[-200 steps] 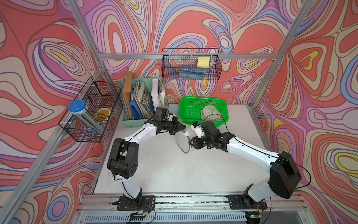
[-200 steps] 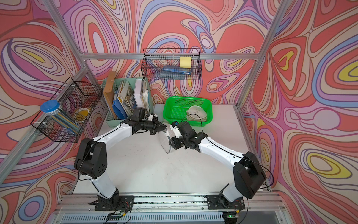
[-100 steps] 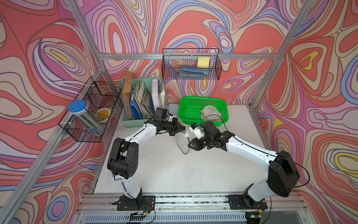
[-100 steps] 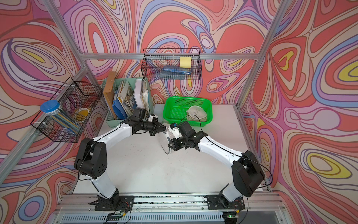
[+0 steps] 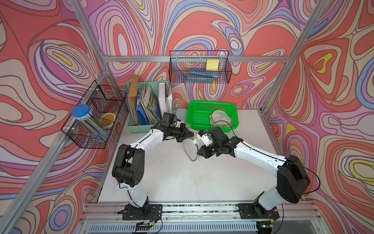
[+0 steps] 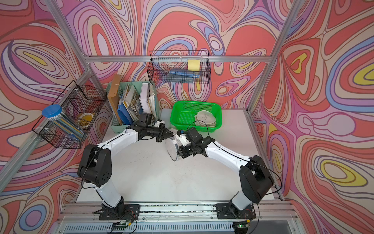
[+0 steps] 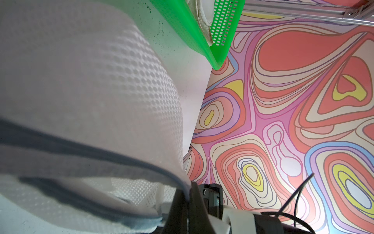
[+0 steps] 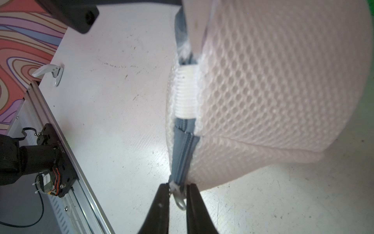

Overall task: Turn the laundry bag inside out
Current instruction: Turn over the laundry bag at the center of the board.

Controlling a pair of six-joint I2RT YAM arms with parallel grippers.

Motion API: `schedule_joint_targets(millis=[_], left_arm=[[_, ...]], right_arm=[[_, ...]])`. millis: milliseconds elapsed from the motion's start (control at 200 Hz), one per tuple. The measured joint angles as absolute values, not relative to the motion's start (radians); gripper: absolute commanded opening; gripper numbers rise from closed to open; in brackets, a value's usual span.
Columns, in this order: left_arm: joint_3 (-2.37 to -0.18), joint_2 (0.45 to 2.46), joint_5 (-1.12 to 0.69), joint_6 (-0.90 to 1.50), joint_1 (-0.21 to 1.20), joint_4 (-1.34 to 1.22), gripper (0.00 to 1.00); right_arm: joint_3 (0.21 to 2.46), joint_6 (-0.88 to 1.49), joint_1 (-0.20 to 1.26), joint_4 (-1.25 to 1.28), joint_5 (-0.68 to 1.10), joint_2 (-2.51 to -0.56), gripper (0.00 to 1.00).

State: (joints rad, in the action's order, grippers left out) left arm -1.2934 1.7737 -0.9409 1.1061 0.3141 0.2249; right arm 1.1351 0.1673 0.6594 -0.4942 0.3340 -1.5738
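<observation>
Bright, even overhead light, soft shadows and faint glare on the white table (image 5: 182,178); top views sharp, bowed at edges; mesh bag (image 7: 81,91) blurred close to both wrist cameras.

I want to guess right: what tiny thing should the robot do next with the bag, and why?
Probably pinch the right gripper tight on the zip pull, ready to slide it. The pull sits between its fingers, not clearly gripped yet, while the left gripper clamps the laundry bag at its edge.
</observation>
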Motion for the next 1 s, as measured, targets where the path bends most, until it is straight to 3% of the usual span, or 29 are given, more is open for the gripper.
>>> schedule_joint_targets(millis=[260,340,466,656,996], left_arm=[[-1.321,1.776,-0.94,1.095,0.314,0.244,0.0],[-1.327,1.777,-0.94,1.094,0.314,0.252,0.0],[-1.329,1.781,-0.94,1.091,0.314,0.258,0.0],[-1.329,1.784,-0.94,1.091,0.314,0.266,0.0],[-1.329,1.784,-0.94,1.091,0.314,0.266,0.0]], right_arm=[[1.152,0.147,0.659,-0.53,0.325,-1.569,0.18],[1.157,0.139,0.659,-0.54,0.322,-1.567,0.09],[1.165,0.135,0.659,-0.547,0.322,-1.567,0.06],[1.168,0.131,0.659,-0.548,0.325,-1.567,0.21],[1.199,0.134,0.656,-0.53,0.366,-1.585,0.23]])
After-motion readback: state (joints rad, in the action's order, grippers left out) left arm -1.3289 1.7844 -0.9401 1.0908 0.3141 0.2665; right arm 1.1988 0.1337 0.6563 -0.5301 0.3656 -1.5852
